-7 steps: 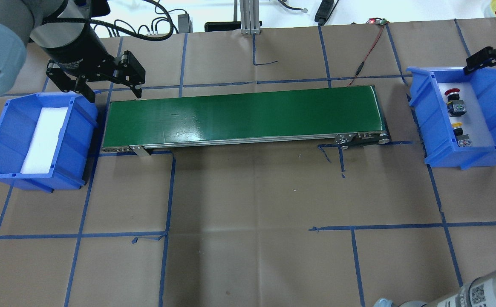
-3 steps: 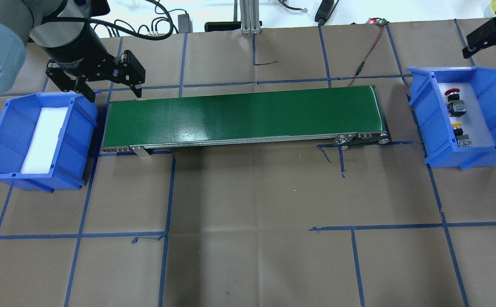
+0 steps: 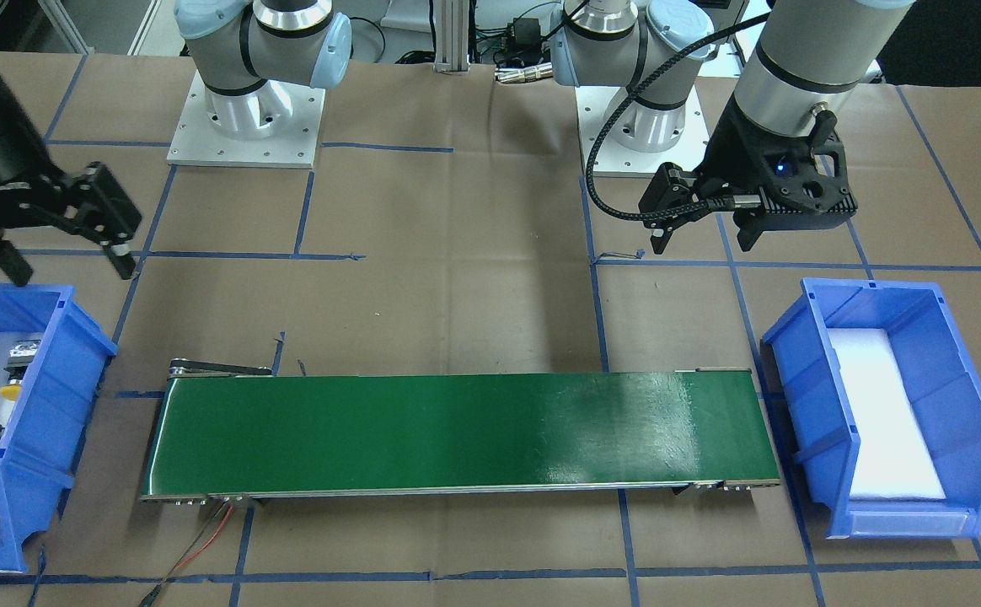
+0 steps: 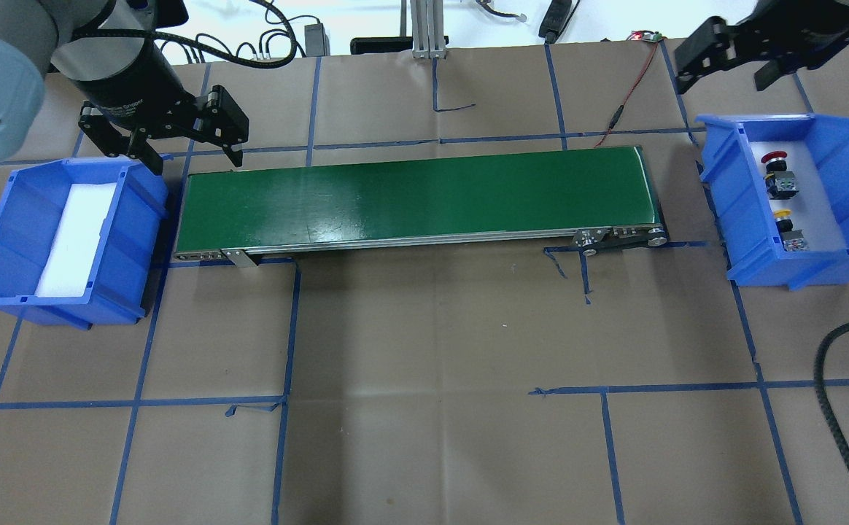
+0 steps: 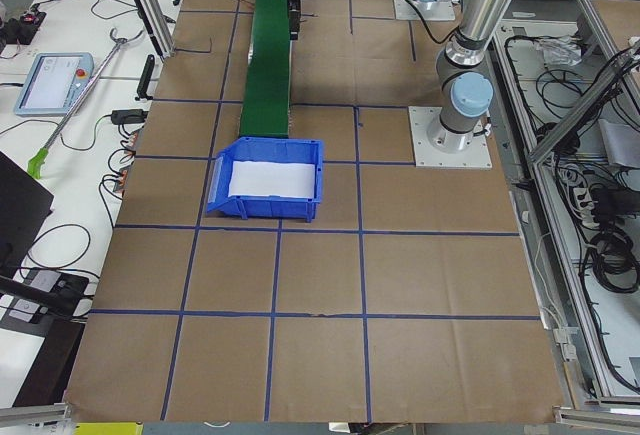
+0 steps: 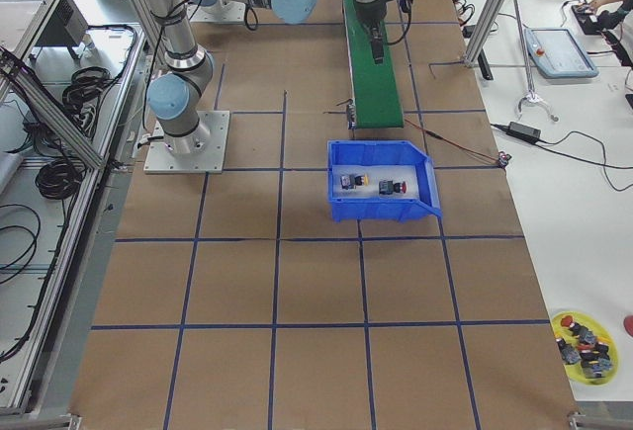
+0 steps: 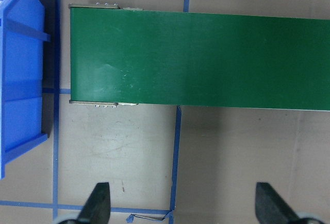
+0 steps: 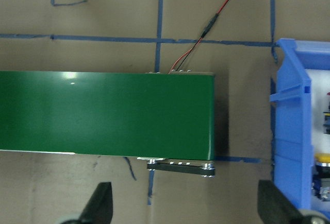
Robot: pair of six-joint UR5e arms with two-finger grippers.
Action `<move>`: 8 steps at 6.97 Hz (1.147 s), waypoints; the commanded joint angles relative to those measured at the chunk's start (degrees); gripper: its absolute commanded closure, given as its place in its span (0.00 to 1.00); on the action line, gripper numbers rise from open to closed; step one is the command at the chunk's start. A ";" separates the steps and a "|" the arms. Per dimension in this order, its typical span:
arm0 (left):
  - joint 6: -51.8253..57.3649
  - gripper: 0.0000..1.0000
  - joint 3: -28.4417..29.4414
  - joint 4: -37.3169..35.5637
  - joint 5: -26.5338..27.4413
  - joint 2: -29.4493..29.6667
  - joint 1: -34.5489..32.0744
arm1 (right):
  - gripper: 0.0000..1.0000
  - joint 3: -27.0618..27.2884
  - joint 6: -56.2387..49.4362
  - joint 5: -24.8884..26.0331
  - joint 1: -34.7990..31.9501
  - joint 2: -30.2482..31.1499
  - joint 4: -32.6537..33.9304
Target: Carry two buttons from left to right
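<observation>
Delivery looks done: the red-capped button (image 4: 779,172) and the yellow-capped button (image 4: 788,227) lie in the right bin (image 4: 833,149). Your right gripper (image 4: 727,75) and left gripper (image 4: 195,165) both hang wide and empty; park them well clear of the bin's rim.

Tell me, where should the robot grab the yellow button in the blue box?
By its boxy grey body, from straight above. The yellow button lies on its side in the blue bin, so the body's flat sides likely suit the jaws better than the round cap.
</observation>
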State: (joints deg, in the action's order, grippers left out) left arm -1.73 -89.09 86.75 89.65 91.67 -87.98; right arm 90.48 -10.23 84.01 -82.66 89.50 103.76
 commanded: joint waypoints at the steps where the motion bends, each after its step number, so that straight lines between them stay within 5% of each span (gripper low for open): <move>1: -0.12 0.00 0.06 0.00 0.00 0.09 0.00 | 0.00 0.48 11.15 1.60 -9.33 1.81 -3.82; 8: -0.12 0.00 0.06 0.00 0.00 0.00 0.00 | 0.00 1.63 11.29 3.09 -9.71 2.53 -7.43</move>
State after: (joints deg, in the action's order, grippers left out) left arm -1.85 -89.06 86.75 89.65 91.67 -87.98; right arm 92.13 1.19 87.09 -92.37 92.29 96.45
